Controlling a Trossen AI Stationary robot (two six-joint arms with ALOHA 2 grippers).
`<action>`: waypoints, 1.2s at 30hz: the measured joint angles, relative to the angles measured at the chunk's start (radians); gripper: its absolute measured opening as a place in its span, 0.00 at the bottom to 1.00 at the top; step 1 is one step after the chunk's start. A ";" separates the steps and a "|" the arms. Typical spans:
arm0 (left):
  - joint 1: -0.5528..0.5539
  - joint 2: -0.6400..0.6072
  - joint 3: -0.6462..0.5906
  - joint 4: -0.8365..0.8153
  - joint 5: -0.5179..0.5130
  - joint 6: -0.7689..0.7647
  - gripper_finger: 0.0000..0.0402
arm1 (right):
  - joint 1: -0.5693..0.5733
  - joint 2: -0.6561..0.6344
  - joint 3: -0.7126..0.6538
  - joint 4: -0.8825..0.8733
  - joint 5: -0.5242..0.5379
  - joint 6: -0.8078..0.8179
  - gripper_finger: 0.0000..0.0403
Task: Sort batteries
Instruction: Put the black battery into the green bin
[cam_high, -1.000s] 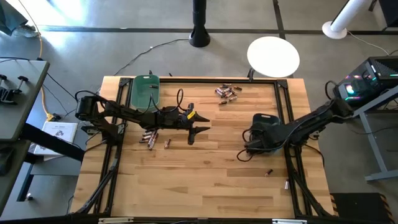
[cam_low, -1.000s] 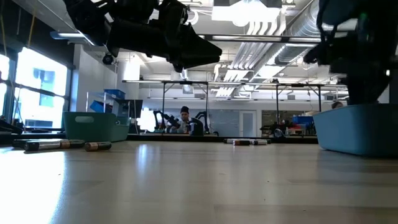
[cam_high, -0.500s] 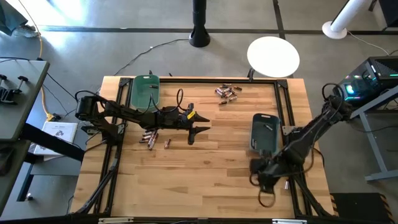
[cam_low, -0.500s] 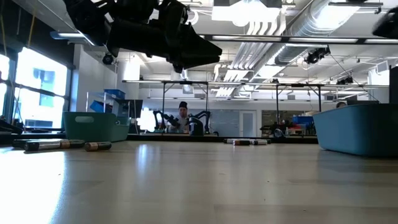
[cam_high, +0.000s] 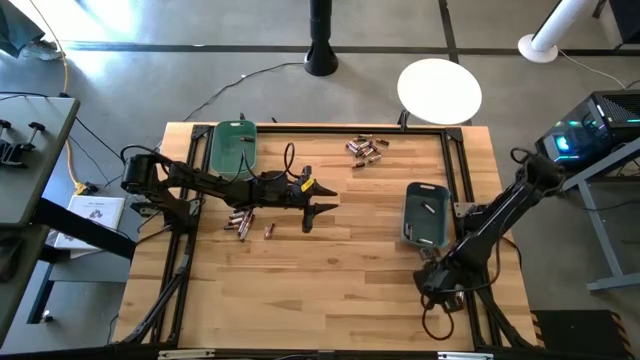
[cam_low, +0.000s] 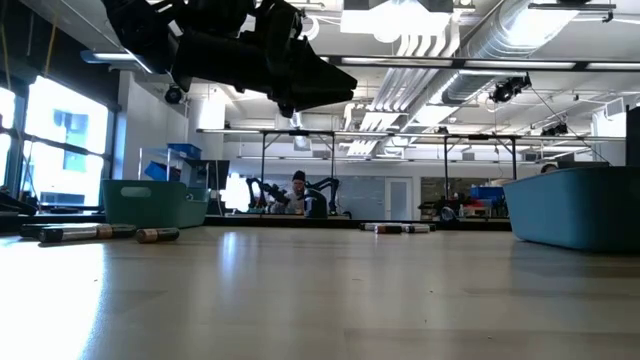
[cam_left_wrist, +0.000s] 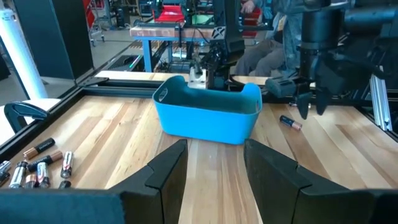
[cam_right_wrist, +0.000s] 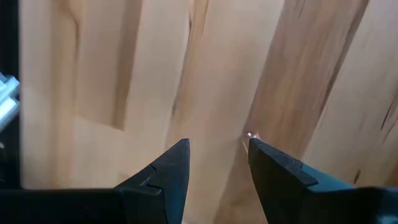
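Observation:
Batteries lie in the blue-grey bin and in three places outside it: a loose pile (cam_high: 365, 148) at the far edge, a few (cam_high: 240, 220) near the left arm, and one (cam_left_wrist: 290, 123) on the wood beside the blue-grey bin (cam_high: 428, 213). The green bin (cam_high: 233, 145) stands at the far left. My left gripper (cam_high: 325, 200) hovers open and level over the table's middle, aimed at the blue-grey bin (cam_left_wrist: 208, 115). My right gripper (cam_high: 430, 282) points down, open, over bare wood near the right front, just above that single battery; in its own view the open fingers (cam_right_wrist: 217, 155) frame only planks.
A black frame rail (cam_high: 470, 260) runs along the table's right side close to my right arm. A white round disc (cam_high: 440, 88) stands beyond the far edge. Bare wood spreads over the near half (cam_high: 320, 290).
My right gripper has swung from over the blue-grey bin toward the near right corner, sinking a little and rolling until it points down. The bin now shows uncovered. The gripper has left the low view.

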 joint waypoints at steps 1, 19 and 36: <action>0.000 0.000 0.000 0.000 0.000 0.000 0.38 | 0.000 0.007 -0.001 0.001 0.001 -0.026 0.39; 0.000 0.000 0.001 0.007 0.000 -0.008 0.38 | 0.001 0.214 0.027 -0.053 0.102 -0.197 0.30; 0.000 0.000 0.004 0.062 0.000 -0.008 0.38 | -0.017 0.216 0.194 -0.133 0.174 -0.204 0.07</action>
